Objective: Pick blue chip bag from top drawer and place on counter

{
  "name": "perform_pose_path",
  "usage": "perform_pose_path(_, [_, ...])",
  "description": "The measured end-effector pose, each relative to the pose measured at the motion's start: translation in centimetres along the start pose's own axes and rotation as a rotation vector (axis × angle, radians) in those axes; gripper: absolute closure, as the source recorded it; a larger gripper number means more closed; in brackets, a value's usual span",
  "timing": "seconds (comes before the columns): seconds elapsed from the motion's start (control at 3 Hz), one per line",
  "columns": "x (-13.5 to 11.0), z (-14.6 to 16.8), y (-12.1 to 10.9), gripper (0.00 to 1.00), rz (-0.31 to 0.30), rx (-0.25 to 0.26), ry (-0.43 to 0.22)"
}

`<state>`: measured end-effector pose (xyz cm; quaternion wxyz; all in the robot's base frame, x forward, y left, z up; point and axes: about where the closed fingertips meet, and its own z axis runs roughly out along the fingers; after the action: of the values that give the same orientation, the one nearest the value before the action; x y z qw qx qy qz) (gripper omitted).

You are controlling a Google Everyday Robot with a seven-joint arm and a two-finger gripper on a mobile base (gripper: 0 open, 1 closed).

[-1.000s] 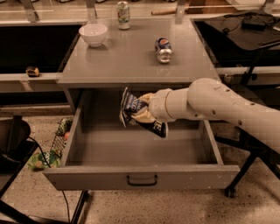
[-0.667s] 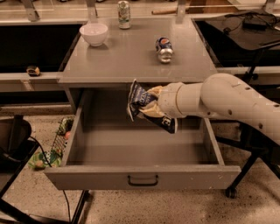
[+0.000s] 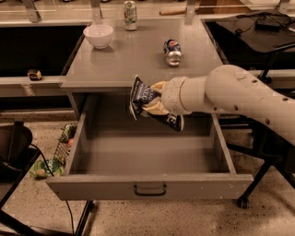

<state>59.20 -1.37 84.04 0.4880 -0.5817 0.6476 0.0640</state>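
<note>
My gripper is shut on the blue chip bag, a crinkled dark-blue foil bag with white lettering. It holds the bag in the air over the open top drawer, level with the front edge of the counter. The bag's upper end reaches just above the counter's edge. The drawer is pulled fully out and its grey floor shows bare. The white arm comes in from the right.
On the counter stand a white bowl at the back left, a green can at the back and a blue soda can lying on its side. Dark tables flank the cabinet. A chair stands at the left.
My gripper has lifted the blue chip bag up out of the drawer, to the level of the counter's front edge.
</note>
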Motion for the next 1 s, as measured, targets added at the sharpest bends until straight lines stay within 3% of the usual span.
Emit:
perform_pose_path(0.67, [-9.7, 2.2, -7.0, 1.0, -0.252, 0.039, -0.048])
perform_pose_path(1.0, [-12.9, 5.3, -10.3, 1.0, -0.301, 0.051, -0.099])
